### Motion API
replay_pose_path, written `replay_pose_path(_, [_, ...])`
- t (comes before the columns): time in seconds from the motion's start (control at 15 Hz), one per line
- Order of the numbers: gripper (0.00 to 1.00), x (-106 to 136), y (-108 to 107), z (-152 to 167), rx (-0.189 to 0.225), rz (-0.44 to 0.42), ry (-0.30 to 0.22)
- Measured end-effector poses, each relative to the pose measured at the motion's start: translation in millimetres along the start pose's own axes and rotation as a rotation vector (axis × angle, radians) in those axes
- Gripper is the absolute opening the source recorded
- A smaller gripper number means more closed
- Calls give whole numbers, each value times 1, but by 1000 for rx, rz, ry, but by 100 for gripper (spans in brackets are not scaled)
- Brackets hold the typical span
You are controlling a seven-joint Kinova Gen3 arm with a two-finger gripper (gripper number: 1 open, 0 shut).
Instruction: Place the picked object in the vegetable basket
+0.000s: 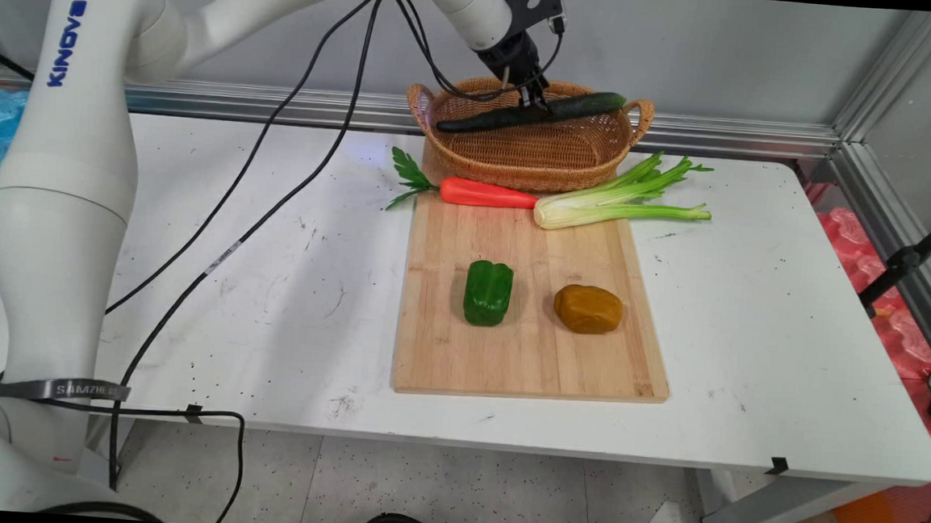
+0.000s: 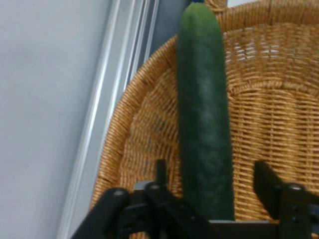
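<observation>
A long dark green cucumber (image 1: 588, 106) lies slanted across the wicker basket (image 1: 520, 156) at the back of the table, its right end up on the rim by the handle. My gripper (image 1: 533, 102) reaches down over the cucumber's middle. In the hand view the cucumber (image 2: 204, 124) runs up between the two fingers, over the basket's woven wall (image 2: 269, 114). The gripper (image 2: 209, 172) is open, with a small gap on each side between finger and cucumber.
In front of the basket lie a carrot (image 1: 486, 192) and a celery stalk (image 1: 615, 202) at the far end of a wooden cutting board (image 1: 524, 362). On the board sit a green pepper (image 1: 487, 292) and a brown potato (image 1: 588, 309). Black cables (image 1: 275, 201) trail over the table's left half.
</observation>
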Motion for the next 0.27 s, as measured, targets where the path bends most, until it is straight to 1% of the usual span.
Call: replay_pose_path(0.27, [100, 3, -4, 2, 24, -6, 27])
